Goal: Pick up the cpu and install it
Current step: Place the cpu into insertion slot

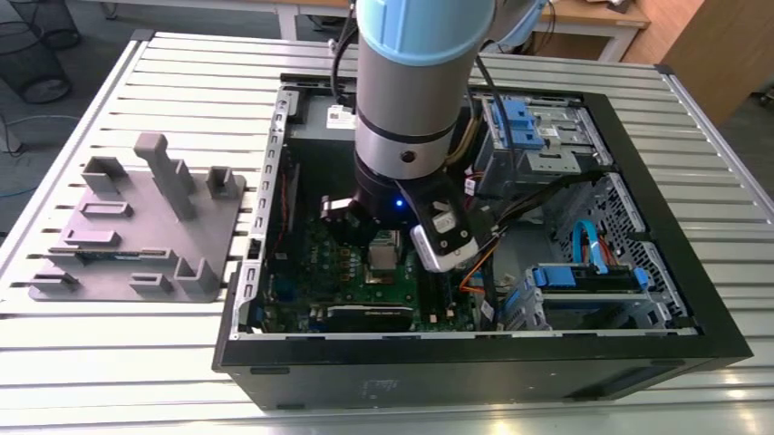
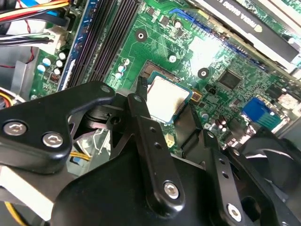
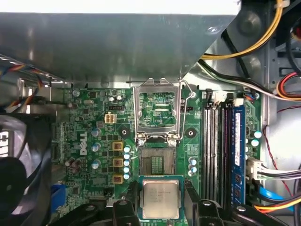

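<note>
The cpu (image 3: pixel 161 197), a thin square chip with a pale metal top, sits between the two black fingers of my gripper (image 3: pixel 161 205), which is shut on it. It hangs above the green motherboard (image 3: pixel 89 141), just beside the open socket (image 3: pixel 157 162). The socket's metal bracket (image 3: pixel 157 110) is flipped up. The second wrist view shows the cpu (image 2: pixel 167 99) gripped at two opposite edges by the gripper (image 2: pixel 164 104). In the exterior view the gripper (image 1: pixel 384 256) is down inside the open computer case (image 1: pixel 677 272).
Dark memory sticks (image 3: pixel 218 150) run alongside the socket, and a black fan (image 3: pixel 19 165) is on its other side. Cables (image 3: pixel 263 37) cross nearby. A grey plastic fixture (image 1: pixel 133 227) stands on the slatted table (image 1: pixel 181 82) at the exterior view's left.
</note>
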Controlling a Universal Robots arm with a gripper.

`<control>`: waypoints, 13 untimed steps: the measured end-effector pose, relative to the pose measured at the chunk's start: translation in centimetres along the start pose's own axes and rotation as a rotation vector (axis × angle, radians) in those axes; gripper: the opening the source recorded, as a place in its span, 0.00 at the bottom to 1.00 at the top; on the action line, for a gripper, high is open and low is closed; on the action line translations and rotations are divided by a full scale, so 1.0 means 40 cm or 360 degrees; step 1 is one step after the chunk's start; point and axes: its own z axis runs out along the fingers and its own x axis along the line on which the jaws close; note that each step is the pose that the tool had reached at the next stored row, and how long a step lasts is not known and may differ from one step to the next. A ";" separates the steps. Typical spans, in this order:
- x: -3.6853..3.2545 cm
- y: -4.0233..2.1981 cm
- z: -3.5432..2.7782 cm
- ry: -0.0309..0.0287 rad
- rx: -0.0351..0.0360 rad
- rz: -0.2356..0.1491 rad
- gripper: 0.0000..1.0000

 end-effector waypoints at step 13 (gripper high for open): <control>0.000 0.006 0.062 -0.00003 0.0023 0.0000 0.47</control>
